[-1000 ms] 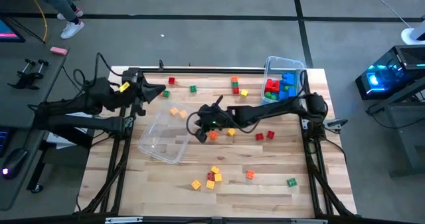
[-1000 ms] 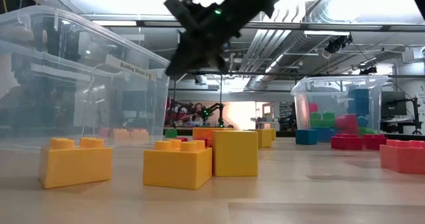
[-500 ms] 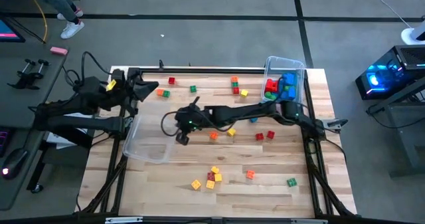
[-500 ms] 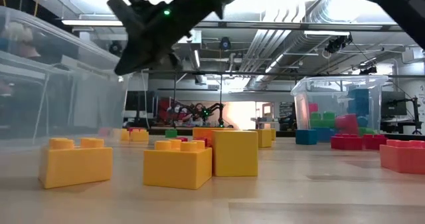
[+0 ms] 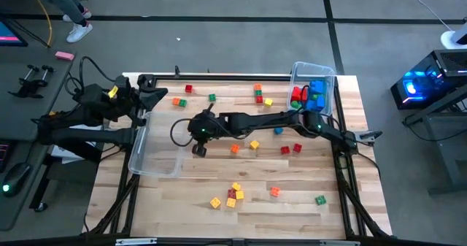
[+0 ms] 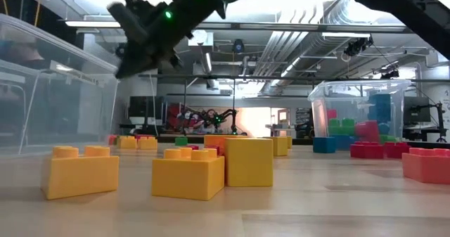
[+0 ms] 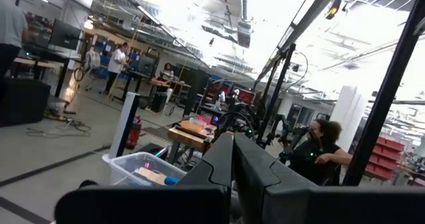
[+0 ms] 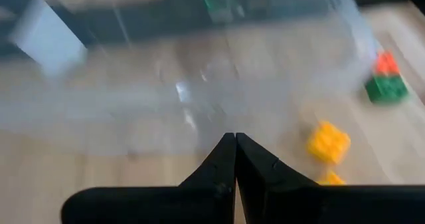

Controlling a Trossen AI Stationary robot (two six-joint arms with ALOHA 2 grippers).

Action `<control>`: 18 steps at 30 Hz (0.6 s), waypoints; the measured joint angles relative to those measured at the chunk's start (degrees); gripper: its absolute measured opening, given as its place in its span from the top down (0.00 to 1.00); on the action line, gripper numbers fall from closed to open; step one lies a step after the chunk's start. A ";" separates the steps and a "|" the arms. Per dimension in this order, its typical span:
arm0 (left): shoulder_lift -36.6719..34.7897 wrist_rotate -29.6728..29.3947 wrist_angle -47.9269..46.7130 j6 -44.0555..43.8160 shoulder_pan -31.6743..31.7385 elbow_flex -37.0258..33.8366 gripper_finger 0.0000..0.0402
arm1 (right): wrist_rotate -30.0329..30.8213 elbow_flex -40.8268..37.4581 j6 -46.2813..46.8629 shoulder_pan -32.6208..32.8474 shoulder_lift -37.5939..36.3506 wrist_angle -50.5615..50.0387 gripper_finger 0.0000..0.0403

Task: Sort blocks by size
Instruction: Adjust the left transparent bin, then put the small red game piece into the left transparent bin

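Right claw (image 5: 195,148), fingers together, outstretched beside clear bin (image 5: 155,150).

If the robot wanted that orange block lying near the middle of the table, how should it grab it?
From straight above, fingers closing on two opposite flat side walls. The orange block lies flat on the table with bare wood all round, so the right gripper, close beside it, would likely have room.

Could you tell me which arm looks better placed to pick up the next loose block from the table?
Probably the right. Its gripper is stretched over the table's middle, near an orange block and beside the empty bin. The left gripper sits at the table's far left edge, pointing into the room.
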 joint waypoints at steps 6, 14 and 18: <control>0.00 -0.01 0.00 1.80 0.00 0.00 1.00 | 4.22 -0.07 -5.95 -0.44 -0.98 -9.58 1.00; 0.00 -0.02 0.18 1.97 0.04 0.00 1.00 | 3.34 -3.26 -7.73 -1.32 -9.22 -30.18 1.00; 0.00 -0.04 0.19 1.98 0.04 0.00 1.00 | 2.47 -18.75 -2.76 -0.10 -19.94 -29.66 1.00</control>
